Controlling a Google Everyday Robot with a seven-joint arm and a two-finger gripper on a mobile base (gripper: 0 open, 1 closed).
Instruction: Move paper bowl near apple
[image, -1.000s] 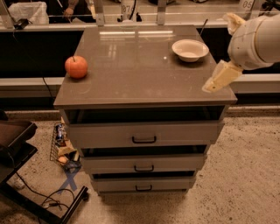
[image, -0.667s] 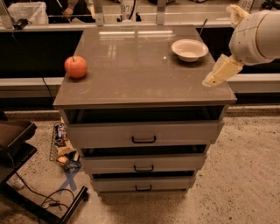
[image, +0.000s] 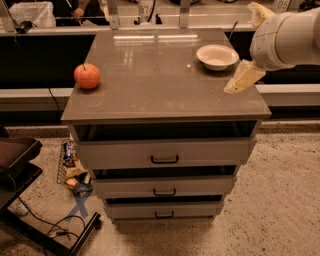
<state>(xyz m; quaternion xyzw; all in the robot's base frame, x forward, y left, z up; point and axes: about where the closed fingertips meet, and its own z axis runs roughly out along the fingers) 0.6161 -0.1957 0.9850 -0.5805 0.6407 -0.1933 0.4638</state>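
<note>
The off-white paper bowl (image: 217, 56) sits upright at the back right of the brown cabinet top (image: 160, 85). The red-orange apple (image: 87, 76) rests near the left edge of the same top, far from the bowl. My gripper (image: 242, 49) hangs on the white arm at the right, just right of the bowl and a little above the top. Its two pale yellow fingers are spread wide, one fingertip (image: 233, 88) low by the right edge and the other high by the frame's top. It holds nothing and is not touching the bowl.
The cabinet has three drawers (image: 164, 154) with dark handles, slightly ajar. A counter with a rail (image: 150, 20) runs behind it. On the floor at the left are a dark cart (image: 20, 165), cables and a small basket of snacks (image: 70, 167).
My gripper has moved a little up and to the left, closer to the paper bowl. The bowl and the apple have not moved.
</note>
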